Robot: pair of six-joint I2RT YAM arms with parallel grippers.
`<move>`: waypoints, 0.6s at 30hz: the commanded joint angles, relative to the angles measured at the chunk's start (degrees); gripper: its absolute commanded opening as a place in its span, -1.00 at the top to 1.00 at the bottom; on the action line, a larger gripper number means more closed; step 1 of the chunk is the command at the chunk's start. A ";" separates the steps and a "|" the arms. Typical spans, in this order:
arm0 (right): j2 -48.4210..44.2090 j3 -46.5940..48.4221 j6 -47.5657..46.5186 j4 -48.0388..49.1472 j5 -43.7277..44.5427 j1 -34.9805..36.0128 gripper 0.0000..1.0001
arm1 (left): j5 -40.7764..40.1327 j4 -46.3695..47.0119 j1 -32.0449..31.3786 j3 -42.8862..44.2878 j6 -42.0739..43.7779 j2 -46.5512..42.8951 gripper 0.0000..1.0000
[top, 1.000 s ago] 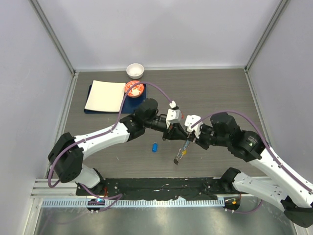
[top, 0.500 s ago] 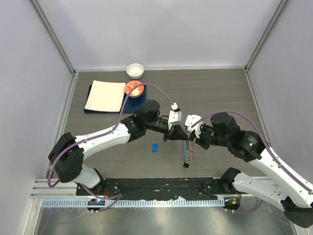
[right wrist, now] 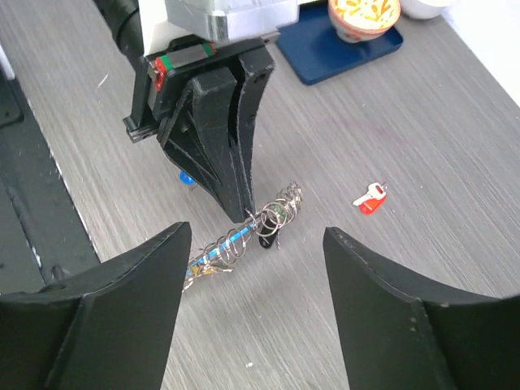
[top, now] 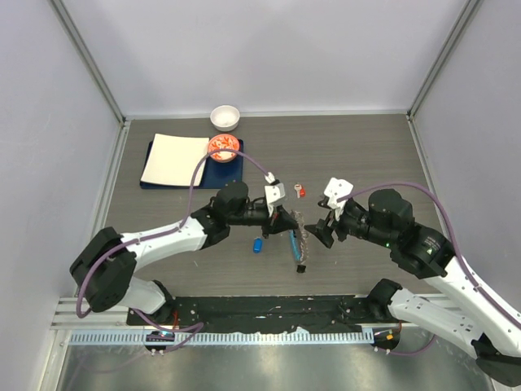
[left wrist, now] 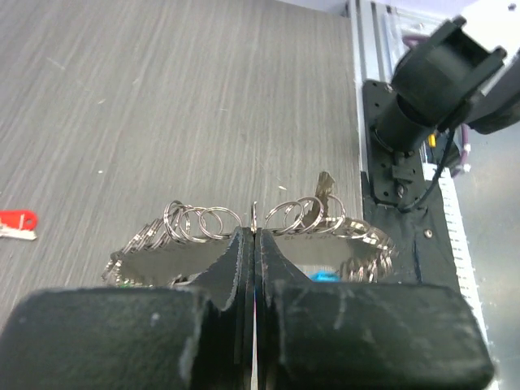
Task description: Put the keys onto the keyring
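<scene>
The left gripper [top: 286,228] is pinching fully shut on the thin metal keyring [top: 298,244], its silver bunch hanging above the grey table [top: 366,155], while the right gripper [top: 321,230] is gaping empty, so the ring is risking twisting free before the loose red-capped key [top: 300,191] and blue-capped key [top: 257,243] get threaded.

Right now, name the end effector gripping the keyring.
The left end effector, pinched shut on the keyring; the right end effector stands wide open, holding nothing.
</scene>
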 commanded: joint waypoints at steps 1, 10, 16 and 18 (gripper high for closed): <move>-1.16 -1.21 5.26 7.84 4.65 0.25 -0.57 | -2.47 11.33 2.05 -0.10 -4.05 -6.19 1.00; -1.77 -3.94 9.22 14.70 9.92 0.25 -0.68 | -10.81 6.69 5.92 -1.33 -4.49 -15.50 1.00; -0.99 -6.14 11.15 19.71 8.79 0.25 -0.68 | -29.08 -6.67 8.29 -0.98 -3.70 -24.37 1.00; 1.38 -6.49 12.30 20.94 7.30 0.25 -0.67 | -33.48 -13.16 8.82 -0.63 -4.04 -27.80 1.00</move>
